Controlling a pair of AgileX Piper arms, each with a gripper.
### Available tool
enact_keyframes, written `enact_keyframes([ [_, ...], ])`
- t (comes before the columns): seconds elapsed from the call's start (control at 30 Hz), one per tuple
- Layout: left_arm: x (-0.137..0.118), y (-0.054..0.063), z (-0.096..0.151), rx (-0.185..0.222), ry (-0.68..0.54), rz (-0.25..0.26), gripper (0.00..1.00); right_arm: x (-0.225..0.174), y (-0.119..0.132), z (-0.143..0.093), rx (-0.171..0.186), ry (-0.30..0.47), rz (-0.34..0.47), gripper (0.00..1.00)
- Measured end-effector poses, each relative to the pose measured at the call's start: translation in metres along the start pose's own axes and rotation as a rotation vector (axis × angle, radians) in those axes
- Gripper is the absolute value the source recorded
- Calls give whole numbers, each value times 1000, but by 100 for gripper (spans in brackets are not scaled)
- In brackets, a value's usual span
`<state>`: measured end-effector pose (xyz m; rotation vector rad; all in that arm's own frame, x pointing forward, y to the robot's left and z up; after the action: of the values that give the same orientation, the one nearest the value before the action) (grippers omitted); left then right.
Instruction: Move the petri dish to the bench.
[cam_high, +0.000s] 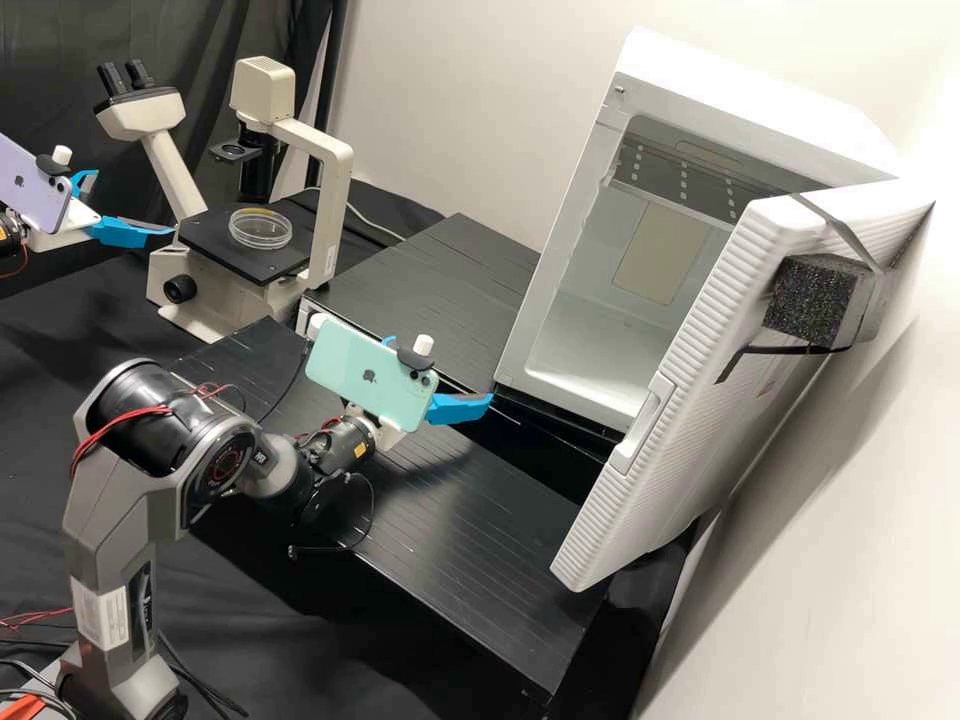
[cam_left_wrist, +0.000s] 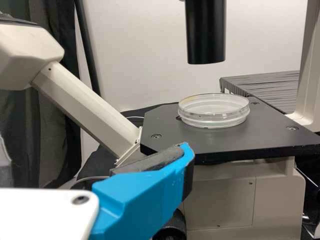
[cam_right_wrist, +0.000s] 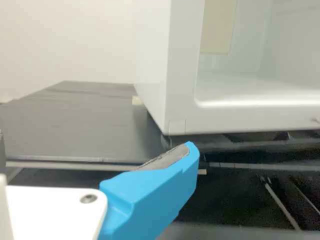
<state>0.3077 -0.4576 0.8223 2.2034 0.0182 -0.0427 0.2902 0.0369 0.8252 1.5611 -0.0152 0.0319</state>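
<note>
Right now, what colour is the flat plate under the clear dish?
The plate is black, seen best in the high view.

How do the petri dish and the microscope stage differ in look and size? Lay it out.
The petri dish is clear and round, while the microscope stage is black, opaque and straight-edged. The petri dish is the smaller one: it rests on the microscope stage and leaves bare surface around it. Both lie flat.
</note>
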Motion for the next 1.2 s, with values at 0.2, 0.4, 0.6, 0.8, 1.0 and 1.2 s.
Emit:
enact_keyframes([
  [0.2,0,0,0,0,0,0,100,-34,-9,-15,18,91,-1,100],
  [0.4,0,0,0,0,0,0,100,-64,-33,-58,3,273,-52,100],
  [0.6,0,0,0,0,0,0,100,-72,-60,-96,-40,371,-102,100],
  [0.8,0,0,0,0,0,0,100,-60,-80,-128,-56,421,-116,100],
  [1.0,0,0,0,0,0,0,100,-37,-100,-147,-51,371,-142,100],
  [1.2,0,0,0,0,0,0,100,-15,-115,-174,-30,374,-189,100],
])
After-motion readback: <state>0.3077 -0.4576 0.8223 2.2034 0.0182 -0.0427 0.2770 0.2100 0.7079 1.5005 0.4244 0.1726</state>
